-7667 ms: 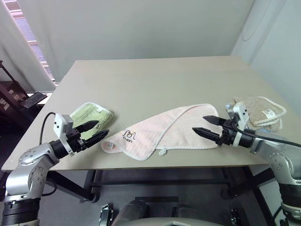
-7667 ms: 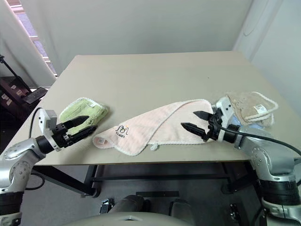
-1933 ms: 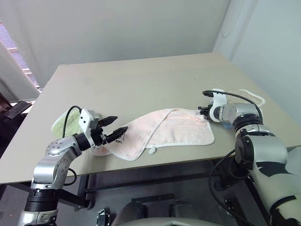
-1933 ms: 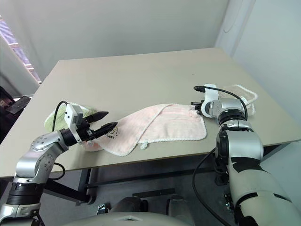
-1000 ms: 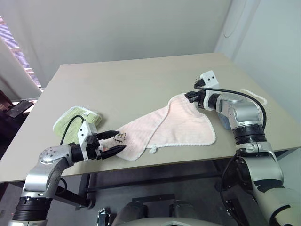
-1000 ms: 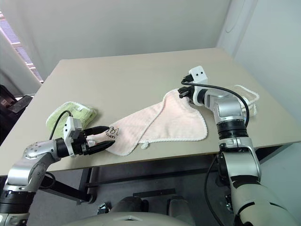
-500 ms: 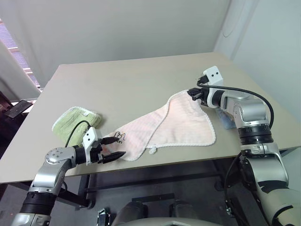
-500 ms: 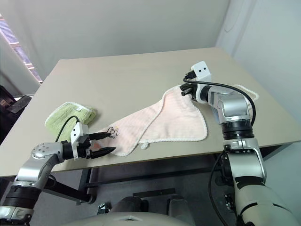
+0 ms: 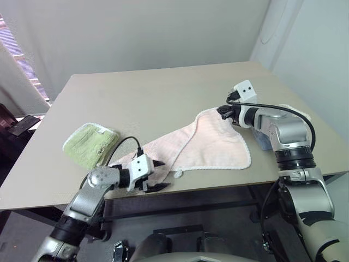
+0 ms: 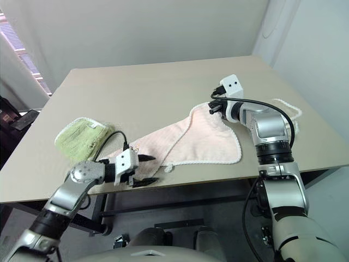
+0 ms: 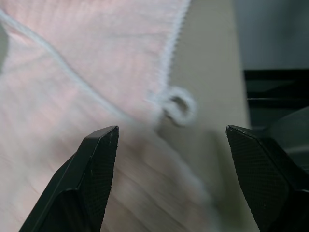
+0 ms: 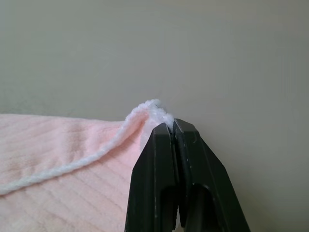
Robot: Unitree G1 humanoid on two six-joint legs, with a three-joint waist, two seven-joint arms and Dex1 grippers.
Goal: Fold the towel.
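On table (image 9: 163, 87): R gripper (image 9: 222, 112) clamped on pink towel (image 9: 212, 144) corner, lifted; L gripper (image 9: 157, 175) spread wide at towel's near edge.

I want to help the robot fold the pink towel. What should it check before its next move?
1. Right tool pinching the white-trimmed corner of the pale pink terry towel: ok.
2. Left tool open over the towel's near edge: ok.
3. Left tool gripping towel: not ok, nothing held yet.
4. White hanging loop lying just beyond the left tool's fingertips: ok.
5. Green terry cloth apart from the towel: ok.
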